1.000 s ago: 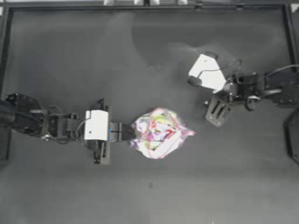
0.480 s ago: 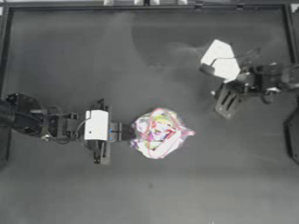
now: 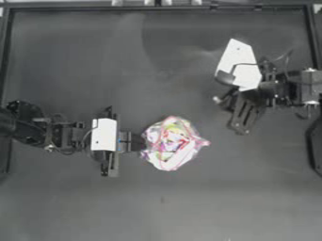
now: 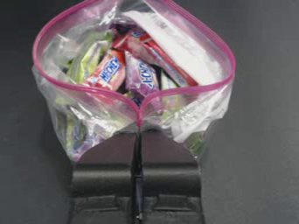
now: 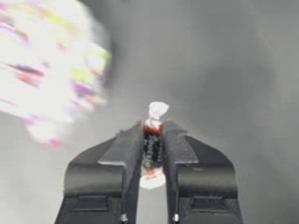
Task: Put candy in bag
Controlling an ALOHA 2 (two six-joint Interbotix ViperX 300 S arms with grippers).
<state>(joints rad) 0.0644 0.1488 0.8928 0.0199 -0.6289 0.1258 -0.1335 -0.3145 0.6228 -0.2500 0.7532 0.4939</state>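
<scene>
The candy (image 5: 153, 127), a small red and whitish wrapped sweet with twisted ends, sits pinched between the jaws of the right gripper (image 5: 153, 131); in the right wrist view one white twist pokes out past the jaw tips and the other shows lower down in the gap between the jaws. That gripper is closed on the sweet and, in the top view, hangs over the table at about three o'clock from the centre, its jaws (image 3: 242, 117) angled toward nine o'clock, well apart from the bag. From above the candy itself is too small to make out. The bag (image 3: 171, 142), a clear zip bag with a pink-red zip strip, lies near the middle of the dark table (image 3: 94, 56), at roughly eight o'clock from the right gripper. The left wrist view shows its mouth (image 4: 134, 48) held wide, the zip strip curving in a loop, with Hi-Chew sweets (image 4: 108, 72) in red, pink, green and purple wrappers inside. The left gripper (image 4: 139, 131) is closed on the near lip of the bag, its jaws pressed together on the plastic where the zip strip dips. In the top view this gripper (image 3: 135, 141) reaches in from nine o'clock, touching the bag's left edge.
</scene>
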